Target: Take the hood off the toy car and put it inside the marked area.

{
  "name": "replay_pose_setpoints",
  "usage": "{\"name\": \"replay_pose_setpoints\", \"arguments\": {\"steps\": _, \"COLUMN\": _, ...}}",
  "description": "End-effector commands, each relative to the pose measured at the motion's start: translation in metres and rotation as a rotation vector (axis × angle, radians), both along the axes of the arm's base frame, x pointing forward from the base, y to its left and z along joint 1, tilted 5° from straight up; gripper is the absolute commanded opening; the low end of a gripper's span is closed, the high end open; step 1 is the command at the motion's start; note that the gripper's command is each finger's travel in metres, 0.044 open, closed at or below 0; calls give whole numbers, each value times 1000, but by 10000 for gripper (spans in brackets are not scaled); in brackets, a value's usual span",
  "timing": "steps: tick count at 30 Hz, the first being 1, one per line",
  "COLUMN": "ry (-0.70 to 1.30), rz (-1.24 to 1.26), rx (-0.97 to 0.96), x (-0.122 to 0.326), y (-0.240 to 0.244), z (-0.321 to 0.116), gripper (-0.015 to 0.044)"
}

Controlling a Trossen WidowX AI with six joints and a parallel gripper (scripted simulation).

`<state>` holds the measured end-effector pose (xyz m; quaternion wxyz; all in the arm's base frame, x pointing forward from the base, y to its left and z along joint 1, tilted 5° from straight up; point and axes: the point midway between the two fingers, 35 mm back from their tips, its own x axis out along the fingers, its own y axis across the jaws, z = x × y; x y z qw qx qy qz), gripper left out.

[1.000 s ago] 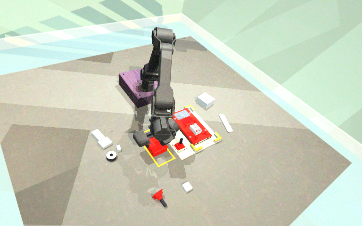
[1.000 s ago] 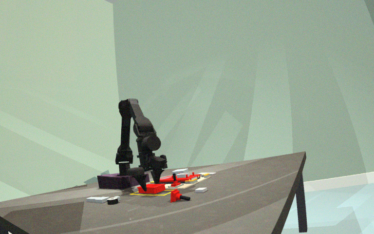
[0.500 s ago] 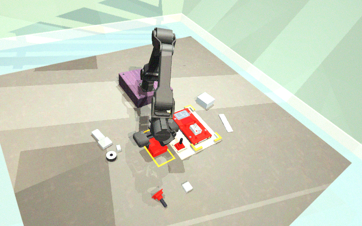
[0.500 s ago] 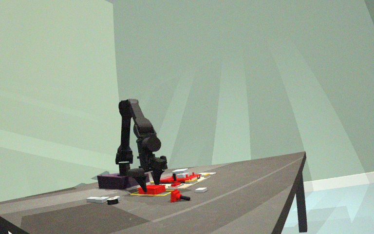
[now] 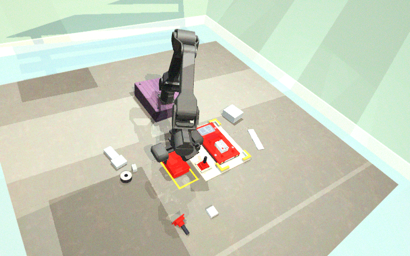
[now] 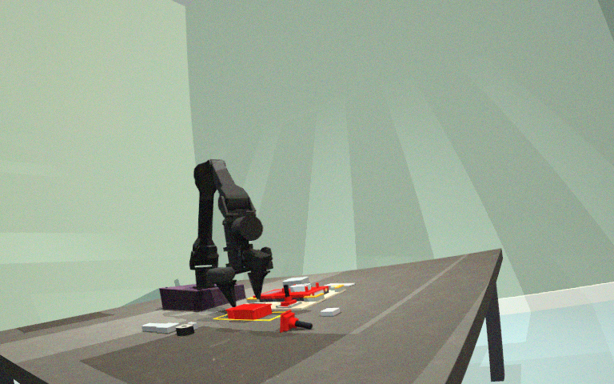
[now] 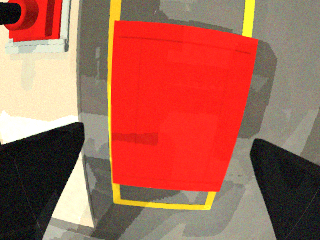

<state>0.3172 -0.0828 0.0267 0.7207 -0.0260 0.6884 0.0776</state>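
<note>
The red hood lies flat on the table in the yellow outlined area. In the wrist view it covers parts of both long yellow lines, so its exact fit at the sides is hard to tell. My gripper is open. Its fingers stand on either side of the hood, with a gap to each side in the wrist view. The red toy car stands on its pale board to the right in the top view, without the hood.
A red piece with an upright black stick stands on the board beside the area. Another red piece with a black handle lies in front. A black-and-white ring and white pieces lie left. A white block stands behind the car.
</note>
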Motion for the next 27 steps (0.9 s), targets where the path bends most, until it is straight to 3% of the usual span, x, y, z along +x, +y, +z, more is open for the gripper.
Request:
{"name": "replay_pose_setpoints", "arguments": {"steps": 1, "ry": -34, "rz": 0, "rx": -11, "x": 2, "y": -5, "z": 40, "gripper": 440}}
{"name": "replay_pose_setpoints", "arguments": {"steps": 27, "ry": -34, "rz": 0, "rx": -11, "x": 1, "y": -5, "z": 49, "gripper": 440}}
